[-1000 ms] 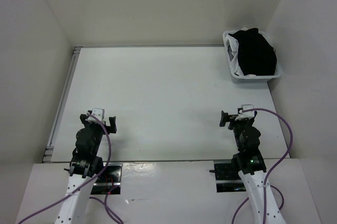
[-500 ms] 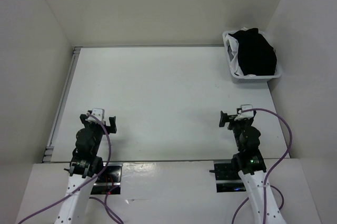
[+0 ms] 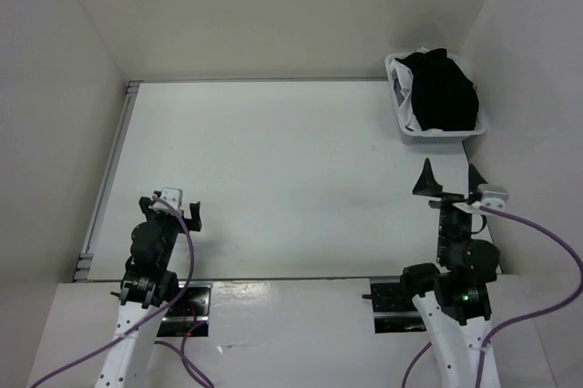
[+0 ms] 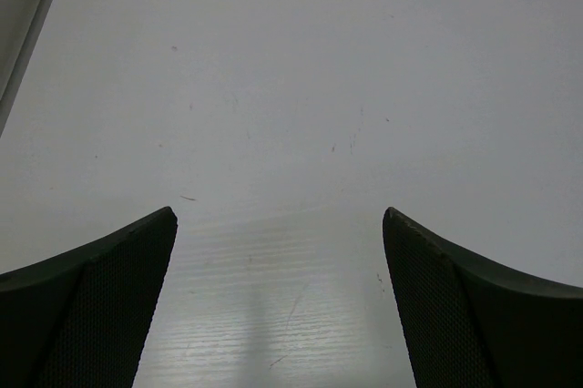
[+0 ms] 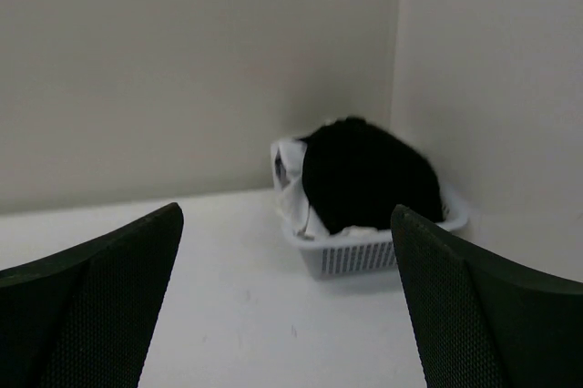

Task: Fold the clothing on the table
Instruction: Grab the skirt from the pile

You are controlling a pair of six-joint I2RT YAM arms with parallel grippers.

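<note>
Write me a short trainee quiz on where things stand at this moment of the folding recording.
1. True or false: the black garment lies spread flat on the table.
2. Which corner of the table holds the basket? A) near left B) far right C) far left
3. Fill in: both sets of jaws stand ___.

Key: 1 false, it is heaped in the basket; 2 B; 3 open, holding nothing.
</note>
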